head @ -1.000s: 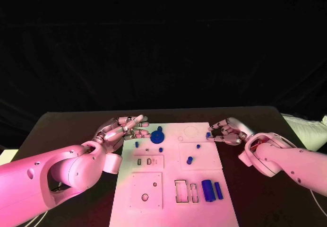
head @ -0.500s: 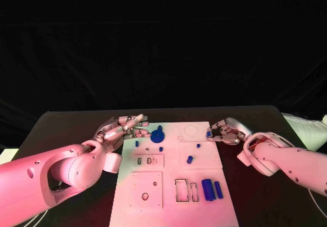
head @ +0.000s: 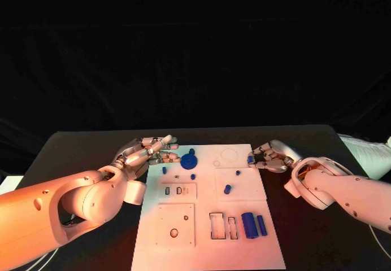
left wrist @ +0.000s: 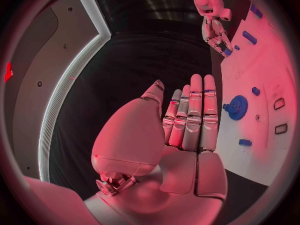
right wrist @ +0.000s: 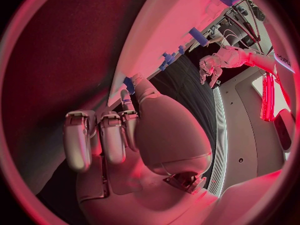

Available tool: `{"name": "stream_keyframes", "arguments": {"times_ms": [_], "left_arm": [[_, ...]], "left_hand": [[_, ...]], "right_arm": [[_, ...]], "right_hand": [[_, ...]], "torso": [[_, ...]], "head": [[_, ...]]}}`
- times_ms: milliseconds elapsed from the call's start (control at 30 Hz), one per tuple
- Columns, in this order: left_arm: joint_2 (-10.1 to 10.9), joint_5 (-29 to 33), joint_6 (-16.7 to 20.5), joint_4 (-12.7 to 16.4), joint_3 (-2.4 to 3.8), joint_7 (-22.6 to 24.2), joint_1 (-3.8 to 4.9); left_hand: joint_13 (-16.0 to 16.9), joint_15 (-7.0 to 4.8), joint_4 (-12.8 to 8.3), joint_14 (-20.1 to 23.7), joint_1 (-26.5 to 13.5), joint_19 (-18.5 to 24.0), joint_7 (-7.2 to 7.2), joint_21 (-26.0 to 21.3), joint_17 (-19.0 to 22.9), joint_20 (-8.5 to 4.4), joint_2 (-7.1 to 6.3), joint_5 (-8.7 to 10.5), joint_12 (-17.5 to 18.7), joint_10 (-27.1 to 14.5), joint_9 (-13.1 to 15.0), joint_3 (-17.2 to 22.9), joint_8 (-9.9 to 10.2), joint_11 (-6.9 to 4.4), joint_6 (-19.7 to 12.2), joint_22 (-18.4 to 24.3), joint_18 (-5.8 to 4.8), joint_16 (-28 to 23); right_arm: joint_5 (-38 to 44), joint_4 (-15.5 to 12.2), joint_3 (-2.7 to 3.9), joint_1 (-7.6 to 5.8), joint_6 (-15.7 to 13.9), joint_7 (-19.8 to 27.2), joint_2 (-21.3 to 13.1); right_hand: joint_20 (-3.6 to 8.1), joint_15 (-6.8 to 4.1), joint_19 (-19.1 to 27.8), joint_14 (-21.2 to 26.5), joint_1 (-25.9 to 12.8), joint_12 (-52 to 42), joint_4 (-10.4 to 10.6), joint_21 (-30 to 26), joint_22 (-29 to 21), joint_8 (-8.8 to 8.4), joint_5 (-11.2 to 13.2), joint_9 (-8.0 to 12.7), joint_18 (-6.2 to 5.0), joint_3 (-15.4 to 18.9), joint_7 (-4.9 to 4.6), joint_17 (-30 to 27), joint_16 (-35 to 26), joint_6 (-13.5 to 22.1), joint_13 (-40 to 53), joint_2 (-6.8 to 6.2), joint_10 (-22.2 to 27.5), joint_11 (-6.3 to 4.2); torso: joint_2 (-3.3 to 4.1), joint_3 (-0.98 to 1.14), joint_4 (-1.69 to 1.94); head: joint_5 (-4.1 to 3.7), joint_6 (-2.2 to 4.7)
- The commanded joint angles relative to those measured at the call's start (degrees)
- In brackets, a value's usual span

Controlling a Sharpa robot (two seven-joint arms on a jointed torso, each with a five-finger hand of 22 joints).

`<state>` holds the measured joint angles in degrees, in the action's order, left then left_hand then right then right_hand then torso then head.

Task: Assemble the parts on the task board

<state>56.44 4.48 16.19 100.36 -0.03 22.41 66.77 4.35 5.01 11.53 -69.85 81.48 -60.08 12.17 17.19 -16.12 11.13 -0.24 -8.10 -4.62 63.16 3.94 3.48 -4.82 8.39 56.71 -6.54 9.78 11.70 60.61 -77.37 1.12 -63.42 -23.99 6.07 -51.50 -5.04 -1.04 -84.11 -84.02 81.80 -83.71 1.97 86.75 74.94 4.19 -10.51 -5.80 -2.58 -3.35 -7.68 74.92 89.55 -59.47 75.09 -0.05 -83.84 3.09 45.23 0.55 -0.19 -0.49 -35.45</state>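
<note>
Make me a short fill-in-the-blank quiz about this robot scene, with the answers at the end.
1. The task board is coloured ____.
2. The round gear-shaped part lies nearest the robot's ____ hand.
3. The left hand, fingers stretched out, holds ____.
4. The right hand pinches a small blue part at the board's ____ edge.

Answers: white; left; nothing; right

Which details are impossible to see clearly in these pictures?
- Head view: whether the right robot hand actually holds the small blue part at the task board edge; its fingers cover the contact.
- Right wrist view: the same part is half hidden behind the fingertips.
- Head view: the board's small holes are too small to read.
</note>
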Motion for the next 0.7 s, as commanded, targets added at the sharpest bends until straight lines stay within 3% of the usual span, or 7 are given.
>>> {"name": "stream_keyframes", "arguments": {"times_ms": [33,700], "left_arm": [[-0.1,0.1,-1.1,0.1,0.02,0.1,0.01],[0.0,0.1,-1.0,0.2,0.02,0.2,0.02]], "left_hand": [[-0.1,0.13,-0.2,0.3,0.1,0.0,0.27,-0.3,-0.1,0.15,0.36,0.14,0.3,-0.1,-0.1,0.0,0.2,0.37,-0.1,0.1,0.64,-0.3],[-0.1,0.23,-0.1,0.3,-0.2,0.0,0.46,-0.4,-0.4,0.23,0.33,0.16,0.5,-0.2,-0.1,-0.2,0.6,0.5,-0.6,0.2,0.64,-0.6]], "right_arm": [[0.8,0.0,0.01,0.05,1.0,-0.3,0.1],[1.0,0.1,0.01,0.04,1.0,-0.8,0.9]], "right_hand": [[0.38,-0.37,-2.9,-5.9,0.1,-0.2,-0.2,0.3,8.7,0.27,0.3,-0.1,1.16,-0.4,0.01,14.7,0.2,-0.6,11.1,0.57,-3.7,-0.43],[0.47,-0.47,-3.1,-5.9,0.1,-0.5,-0.4,0.4,8.9,0.22,0.4,0.0,1.21,-0.8,0.09,15.0,0.4,-0.9,11.3,0.64,-3.8,-0.52]], "torso": [[0.01,0.01,-0.04],[-0.02,0.02,0.09]], "head": [[0.02,-0.14],[-0.11,-0.26]]}}
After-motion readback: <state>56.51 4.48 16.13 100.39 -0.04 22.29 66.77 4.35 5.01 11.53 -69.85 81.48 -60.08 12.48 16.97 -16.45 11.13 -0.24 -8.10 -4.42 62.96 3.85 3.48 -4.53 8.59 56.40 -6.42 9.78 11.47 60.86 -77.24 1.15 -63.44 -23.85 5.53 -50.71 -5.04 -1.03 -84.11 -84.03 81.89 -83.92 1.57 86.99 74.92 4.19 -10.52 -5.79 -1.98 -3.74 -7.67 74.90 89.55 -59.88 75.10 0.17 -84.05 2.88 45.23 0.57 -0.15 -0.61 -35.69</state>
